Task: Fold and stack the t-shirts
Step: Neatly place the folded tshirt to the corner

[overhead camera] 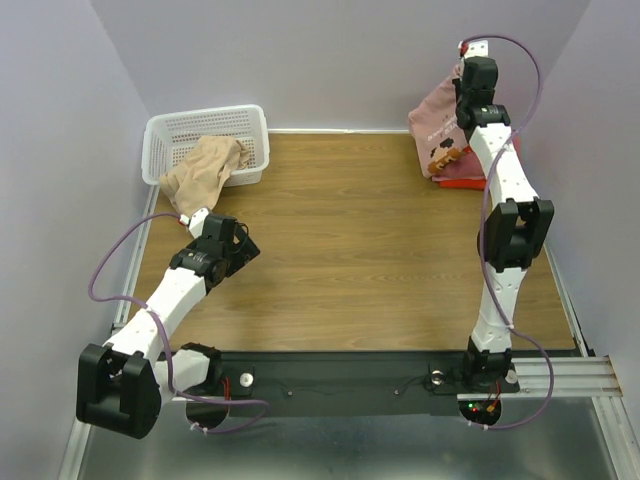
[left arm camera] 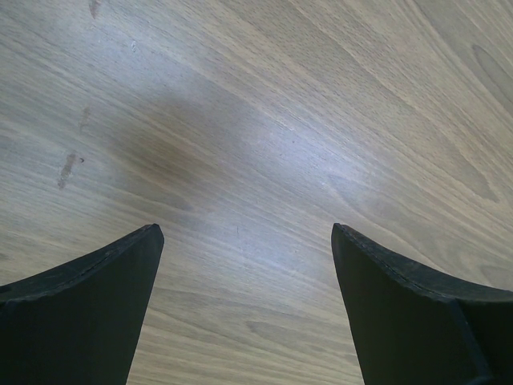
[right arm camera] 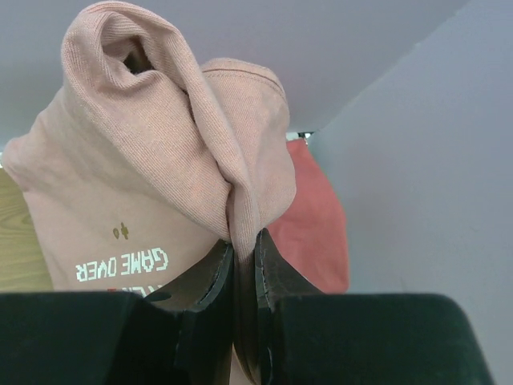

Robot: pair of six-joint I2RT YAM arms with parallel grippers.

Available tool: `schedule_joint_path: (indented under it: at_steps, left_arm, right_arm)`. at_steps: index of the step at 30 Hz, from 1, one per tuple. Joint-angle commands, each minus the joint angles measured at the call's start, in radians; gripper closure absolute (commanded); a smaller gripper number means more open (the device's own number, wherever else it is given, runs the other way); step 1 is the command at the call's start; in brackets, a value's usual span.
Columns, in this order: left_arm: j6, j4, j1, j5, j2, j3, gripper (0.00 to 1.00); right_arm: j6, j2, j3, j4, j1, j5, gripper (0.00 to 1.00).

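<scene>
Over the far right corner of the counter (overhead camera: 350, 250), the right end effector (right arm camera: 243, 249) pinches a fold of the limp, light dusty-pink t-shirt (right arm camera: 152, 176), likely better held by a hem; the left end effector (left arm camera: 247, 228) gapes empty.

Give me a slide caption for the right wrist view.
Right gripper pinches a fold of the dusty-pink t-shirt, salmon-pink shirt behind.

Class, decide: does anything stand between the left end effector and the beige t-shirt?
Nothing visible does. Only bare table lies between the open left end effector and the beige t-shirt, which drapes over the white basket's near rim.
</scene>
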Motion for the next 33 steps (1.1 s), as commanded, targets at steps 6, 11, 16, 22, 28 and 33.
schedule_joint_path:
  at_steps: [6,11,16,22,28,33]
  left_arm:
    - [0.01,0.017,-0.004,-0.018,0.017,0.036,0.02]
    - [0.013,0.019,-0.004,-0.006,0.055,0.048,0.02]
    - [0.017,0.025,-0.004,-0.001,0.076,0.054,0.02]
    - [0.019,0.028,-0.002,0.003,0.095,0.065,0.02]
    - [0.019,0.028,-0.004,0.012,0.103,0.073,0.02]
    - [0.02,0.016,-0.004,0.014,0.083,0.074,0.02]
  right_arm:
    - [0.043,-0.058,0.024,0.074,-0.105,-0.049,1.0]
    - [0.072,-0.008,0.016,0.074,-0.144,-0.099,1.0]
    - [0.106,0.057,0.035,0.074,-0.179,-0.099,1.0]
    - [0.147,0.114,0.039,0.074,-0.226,-0.154,0.88]
    - [0.155,0.175,0.099,0.074,-0.243,-0.08,0.58]
    - [0.175,0.14,0.099,0.074,-0.243,-0.069,0.0]
